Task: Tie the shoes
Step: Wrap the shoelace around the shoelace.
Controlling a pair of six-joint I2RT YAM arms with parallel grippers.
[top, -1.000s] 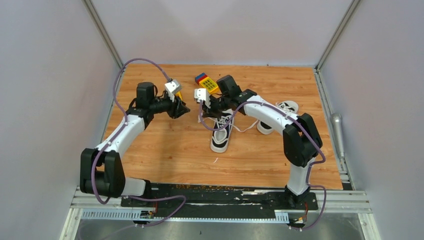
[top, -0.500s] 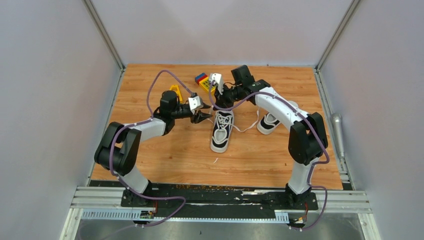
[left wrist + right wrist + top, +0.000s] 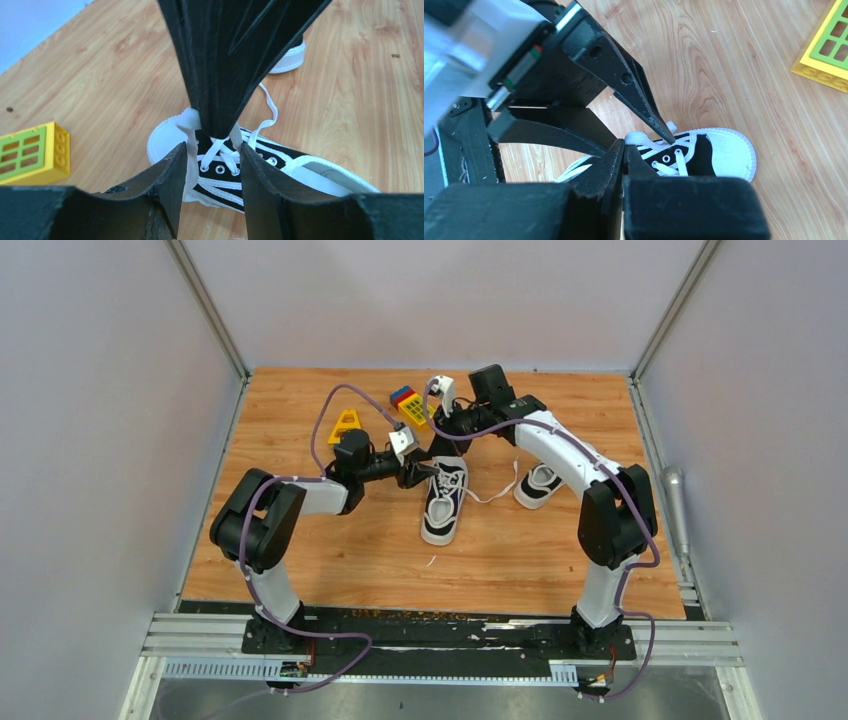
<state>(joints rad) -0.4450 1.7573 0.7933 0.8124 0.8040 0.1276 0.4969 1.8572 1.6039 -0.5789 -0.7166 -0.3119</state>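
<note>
One shoe [image 3: 441, 505] lies at the middle of the table [image 3: 330, 560], under both grippers. The right gripper [image 3: 623, 147], jaws pressed together on its lace [image 3: 190, 119], points into the gap between the spread jaws of the left gripper [image 3: 214, 150]. Likely failures: the thin lace slipping free at handover, or tension dragging the light shoe.

Bench [image 3: 330, 560]: orange wood-grain board. Lying on it:
- black-and-white shoe [image 3: 443, 502], near the middle
- second shoe [image 3: 538, 485], apart to its right
- white lace [image 3: 490, 497] trailing between them
- yellow block [image 3: 345, 424], far left
- cluster of coloured blocks [image 3: 408, 403], toward the far edge
- small white scrap [image 3: 431, 562], nearer the front
</note>
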